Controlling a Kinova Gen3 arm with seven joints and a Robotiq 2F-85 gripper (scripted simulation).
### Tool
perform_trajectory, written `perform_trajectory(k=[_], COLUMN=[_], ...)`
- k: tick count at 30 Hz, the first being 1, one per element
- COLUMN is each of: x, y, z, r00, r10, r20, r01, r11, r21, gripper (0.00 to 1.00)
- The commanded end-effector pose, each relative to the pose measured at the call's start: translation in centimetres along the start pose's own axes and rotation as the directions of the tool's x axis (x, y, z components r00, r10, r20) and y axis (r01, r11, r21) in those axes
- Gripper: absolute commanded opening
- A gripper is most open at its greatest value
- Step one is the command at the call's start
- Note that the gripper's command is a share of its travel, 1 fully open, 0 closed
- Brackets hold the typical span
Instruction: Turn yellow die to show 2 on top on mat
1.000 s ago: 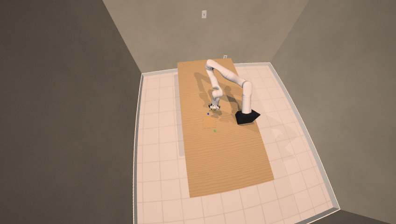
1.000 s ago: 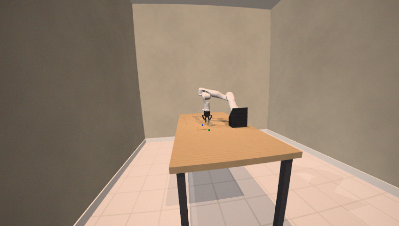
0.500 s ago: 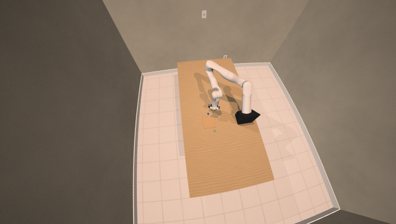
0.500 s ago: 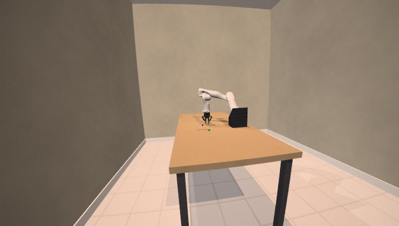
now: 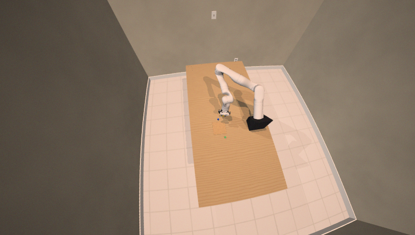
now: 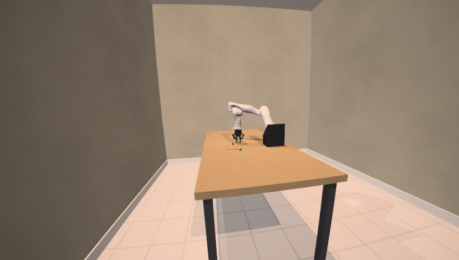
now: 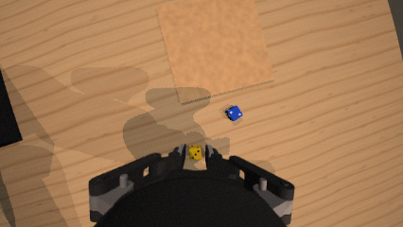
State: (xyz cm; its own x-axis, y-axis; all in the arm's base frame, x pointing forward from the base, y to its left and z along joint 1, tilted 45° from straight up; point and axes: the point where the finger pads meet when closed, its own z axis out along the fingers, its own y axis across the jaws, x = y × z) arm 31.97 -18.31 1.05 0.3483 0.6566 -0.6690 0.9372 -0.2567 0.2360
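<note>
1. Yellow die (image 5: pixel 223 115) (image 6: pixel 238 142) (image 7: pixel 195 152), dark-pipped, off the mat (image 5: pixel 219 128) (image 6: pixel 233 147) (image 7: pixel 215 49), between my fingers; its top number looks unclear.
2. My hand (image 5: pixel 224 115) (image 6: pixel 238 141) (image 7: pixel 195 150) stands partly open, gripping nothing.
3. Blue die (image 5: pixel 218 119) (image 6: pixel 233 143) (image 7: pixel 235 113), white pips, near the square, mottled mat.
4. Grained wood table (image 5: pixel 238 163) (image 6: pixel 257 164) (image 7: pixel 322 156).

The white arm (image 5: pixel 239 79) (image 6: pixel 251 109) rises from its black base (image 5: pixel 256 125) (image 6: pixel 274 136) (image 7: pixel 7 123) on the right, reaches to the far left, then folds sharply back nearer. Its last links slope down to the tool (image 5: pixel 223 114) (image 6: pixel 238 141) (image 7: pixel 195 152), which points downward, fingers partly spread, a gap between their tips, gripping nothing.
</note>
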Motion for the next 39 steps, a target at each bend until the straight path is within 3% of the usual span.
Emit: perform_trajectory(k=[1, 28, 29, 39], x=[0.24, 0.24, 0.24, 0.24], y=[0.22, 0.22, 0.22, 0.22], z=[0.10, 0.10, 0.10, 0.10], r00=[1.000, 1.000, 1.000, 1.000], r10=[0.010, 0.010, 0.010, 0.010], r20=[-0.006, -0.006, -0.006, -0.006], r01=[-0.010, -0.010, -0.010, -0.010], r11=[1.000, 1.000, 1.000, 1.000], r21=[-0.004, -0.004, -0.004, -0.004], gripper=[0.31, 0.31, 0.11, 0.11])
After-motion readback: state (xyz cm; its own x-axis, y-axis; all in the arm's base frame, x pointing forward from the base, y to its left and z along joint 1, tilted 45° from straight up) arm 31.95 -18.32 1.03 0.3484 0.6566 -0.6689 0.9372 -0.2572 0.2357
